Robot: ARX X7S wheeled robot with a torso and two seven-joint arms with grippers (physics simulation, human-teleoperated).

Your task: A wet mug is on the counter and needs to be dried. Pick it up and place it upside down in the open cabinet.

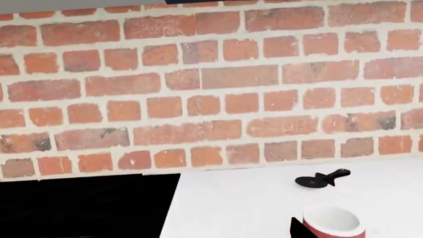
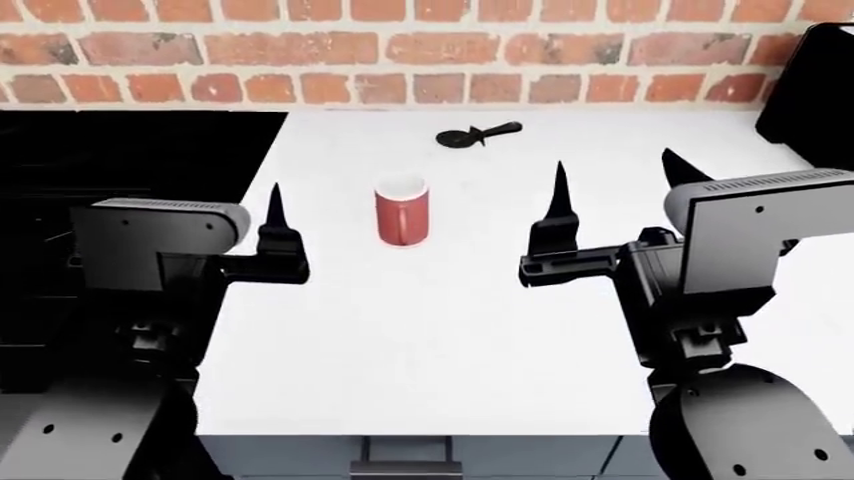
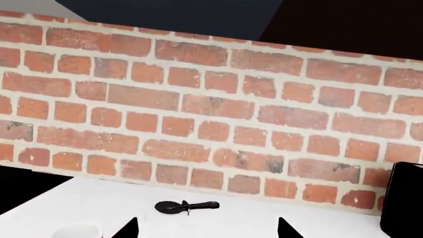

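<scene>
The red mug with a white inside stands upright on the white counter, between my two grippers; its handle shows on the side facing me. My left gripper is open and empty, its right fingertip just beside the mug. Its other finger is lost against the black stovetop. My right gripper is open and empty, to the right of the mug and apart from it. In the right wrist view, the mug's rim shows beside that gripper. The open cabinet is out of view.
A black round-headed utensil lies on the counter behind the mug, near the brick wall. The black stovetop borders the counter on the left. A black object stands at the far right. The counter's front edge is below my arms.
</scene>
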